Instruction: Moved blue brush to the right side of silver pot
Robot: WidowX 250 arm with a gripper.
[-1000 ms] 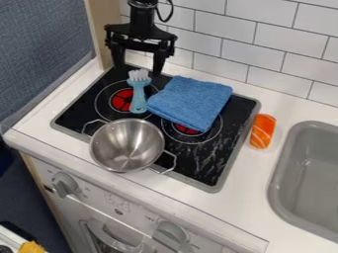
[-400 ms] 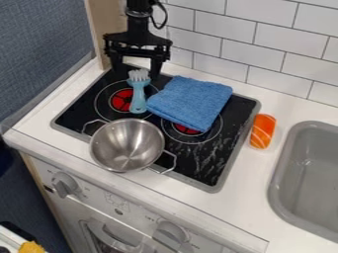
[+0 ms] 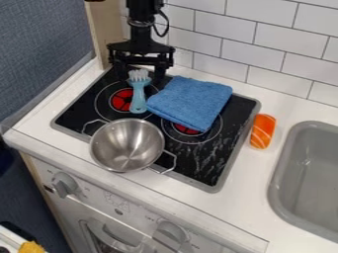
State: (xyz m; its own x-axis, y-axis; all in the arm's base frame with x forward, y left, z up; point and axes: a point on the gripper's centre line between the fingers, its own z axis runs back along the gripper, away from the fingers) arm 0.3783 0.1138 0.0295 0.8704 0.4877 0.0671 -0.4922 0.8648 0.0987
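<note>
- The tool point(image 3: 140, 78) has come down a little; brush, pot and towel lie unchanged.
- Its fingers stand apart, seen either side of the bristles, holding nothing; that spread presumably leaves room to close on the blue brush point(image 3: 138, 101).
- The brush lies on the stove point(image 3: 74, 111), over the rear left burner, bristles towards the back edge, handle end near the silver pot point(image 3: 127, 146); so the head is probably the easier end to grip.
- The folded towel point(image 3: 190, 103) sits just beside the handle, so a sideways drag could catch it; lifting first seems wiser.
- The stove's front right corner, beside the pot, looks a likely goal.
</note>
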